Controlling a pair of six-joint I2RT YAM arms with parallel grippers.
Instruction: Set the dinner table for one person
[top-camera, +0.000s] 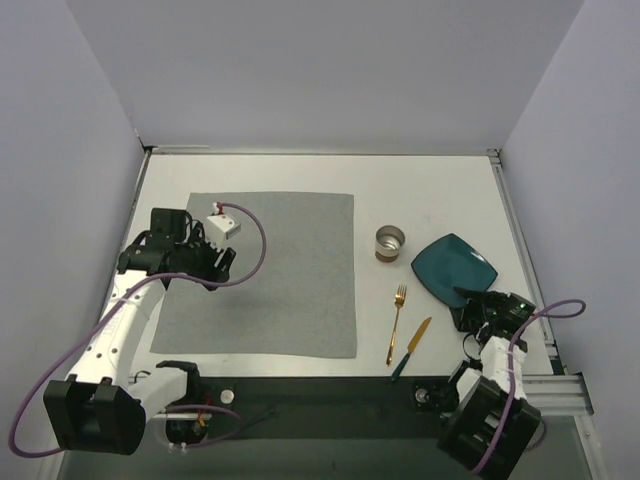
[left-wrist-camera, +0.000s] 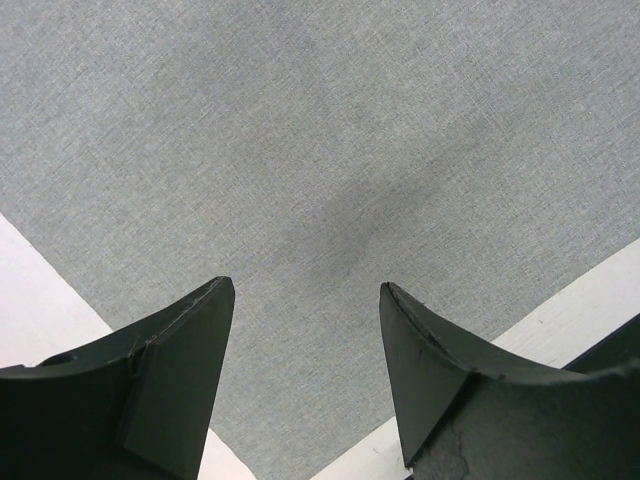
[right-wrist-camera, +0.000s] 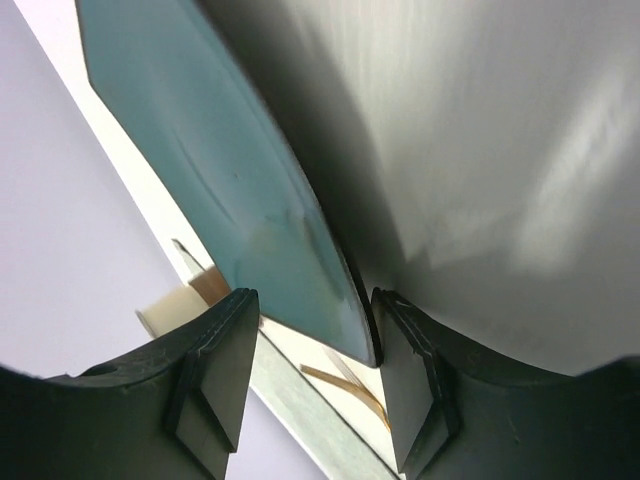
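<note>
Right hand (top-camera: 472, 300) apart, straddling teal plate (top-camera: 455, 265) corner, not clamped; left hand (left-wrist-camera: 305, 295) apart above mat (top-camera: 290, 290); cup (top-camera: 390, 243) upright.

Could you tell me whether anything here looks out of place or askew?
The teal plate sits cornerwise near the dinner table's right edge, off the grey mat, its near corner between the right gripper's open jaws. The fork and slanted knife lie on bare tabletop beside the mat.

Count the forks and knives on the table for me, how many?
2. A gold fork lies just right of the grey mat. A knife with a dark handle lies beside the fork, on its right. I see no others, though something could hide under the teal plate.
</note>
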